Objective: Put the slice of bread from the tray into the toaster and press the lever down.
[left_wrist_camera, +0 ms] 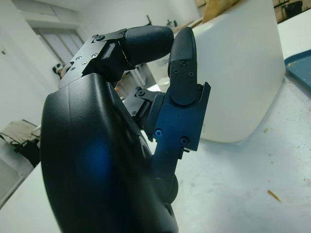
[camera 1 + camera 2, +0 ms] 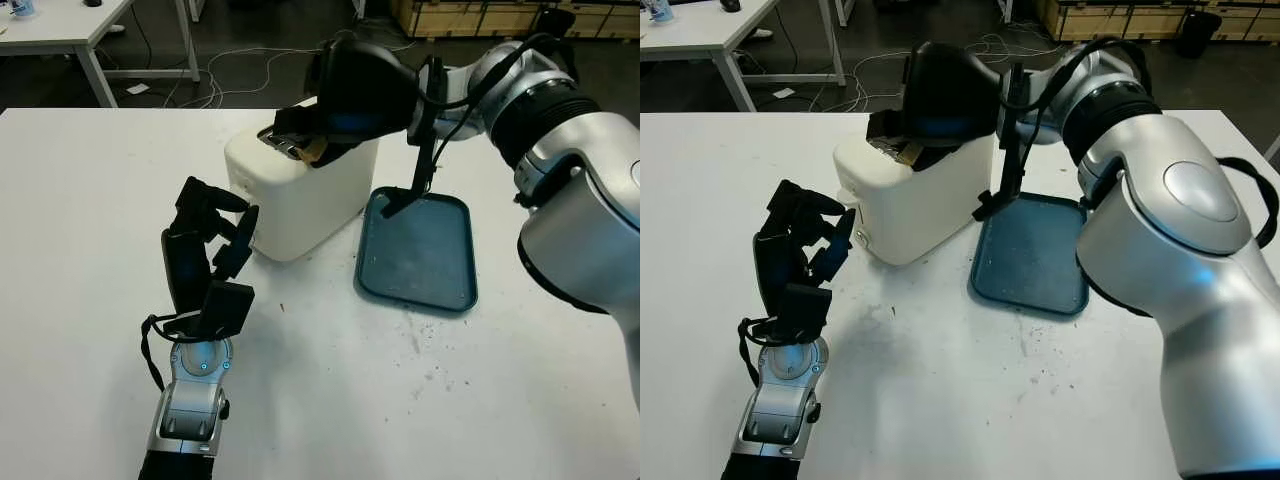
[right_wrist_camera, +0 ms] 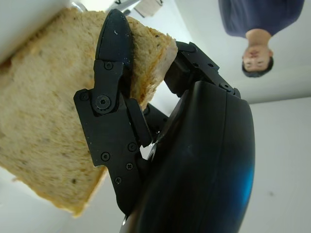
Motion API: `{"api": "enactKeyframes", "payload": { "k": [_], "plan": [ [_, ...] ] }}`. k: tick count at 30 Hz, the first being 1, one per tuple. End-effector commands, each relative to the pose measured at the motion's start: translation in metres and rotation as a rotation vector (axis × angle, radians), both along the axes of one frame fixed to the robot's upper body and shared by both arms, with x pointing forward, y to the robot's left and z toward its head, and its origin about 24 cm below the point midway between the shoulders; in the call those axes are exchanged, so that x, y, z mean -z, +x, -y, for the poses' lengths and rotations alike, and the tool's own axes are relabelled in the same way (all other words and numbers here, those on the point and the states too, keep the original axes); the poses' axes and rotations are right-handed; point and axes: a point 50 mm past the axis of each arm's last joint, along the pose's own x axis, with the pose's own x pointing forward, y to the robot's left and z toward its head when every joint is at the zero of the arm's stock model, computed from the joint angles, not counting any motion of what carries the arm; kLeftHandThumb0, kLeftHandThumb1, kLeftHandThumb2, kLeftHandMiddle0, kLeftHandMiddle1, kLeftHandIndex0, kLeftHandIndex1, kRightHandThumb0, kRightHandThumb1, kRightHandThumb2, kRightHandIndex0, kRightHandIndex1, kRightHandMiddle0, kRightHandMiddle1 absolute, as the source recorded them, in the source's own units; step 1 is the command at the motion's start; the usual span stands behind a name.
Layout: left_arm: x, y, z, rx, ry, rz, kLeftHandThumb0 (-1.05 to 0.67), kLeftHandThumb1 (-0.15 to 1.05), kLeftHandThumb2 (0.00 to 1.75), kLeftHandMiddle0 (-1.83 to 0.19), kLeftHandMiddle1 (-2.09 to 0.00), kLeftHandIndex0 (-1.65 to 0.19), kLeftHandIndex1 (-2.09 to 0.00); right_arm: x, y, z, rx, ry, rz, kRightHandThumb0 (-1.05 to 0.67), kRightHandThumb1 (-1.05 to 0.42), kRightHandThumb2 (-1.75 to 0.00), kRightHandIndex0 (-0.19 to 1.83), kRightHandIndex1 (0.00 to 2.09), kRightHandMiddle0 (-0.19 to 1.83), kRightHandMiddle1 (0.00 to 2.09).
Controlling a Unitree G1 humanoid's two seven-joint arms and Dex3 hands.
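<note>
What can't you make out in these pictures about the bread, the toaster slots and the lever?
- How far the bread slice sits in a slot: in both eye views the right hand covers part of the top of the toaster.
- The slots: partly hidden under that hand.
- The lever: cannot be made out on the toaster faces that show; the left hand, beside the toaster, may hide it.
- Far edge of the tray: crossed by the right arm's cable.
</note>
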Motion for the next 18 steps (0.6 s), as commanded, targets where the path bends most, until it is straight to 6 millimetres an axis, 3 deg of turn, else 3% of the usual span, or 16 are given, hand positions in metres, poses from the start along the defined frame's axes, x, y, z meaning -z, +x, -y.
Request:
{"api": "enactKeyframes", "payload": {
  "k": [1, 10, 18],
  "plan": [
    [-0.001, 0.001, 0.008, 0.007, -0.043, -0.005, -0.47, 0.92, 0.27, -0.77, -1.75, -0.44, -1.75, -0.013, -0.002, 0.0, -0.024, 0.015, 0.027, -0.68, -0.92, -0.68, 1.23, 1.75, 0.93, 1.74],
    [0.0, 0.001, 0.008, 0.015, -0.046, -0.001, -0.46, 0.92, 0.27, -0.77, -1.75, -0.44, -1.75, -0.038, -0.003, 0.0, -0.01, 0.113, 0.071, -0.69, -0.92, -0.64, 1.25, 1.75, 0.93, 1.75],
    [-0.001, 0.001, 0.009, 0.013, -0.05, -0.005, -0.47, 0.92, 0.27, -0.77, -1.75, -0.44, -1.75, -0.036, 0.0, 0.001, 0.023, 0.081, 0.096, -0.69, -0.92, -0.67, 1.25, 1.75, 0.92, 1.75]
  ]
}}
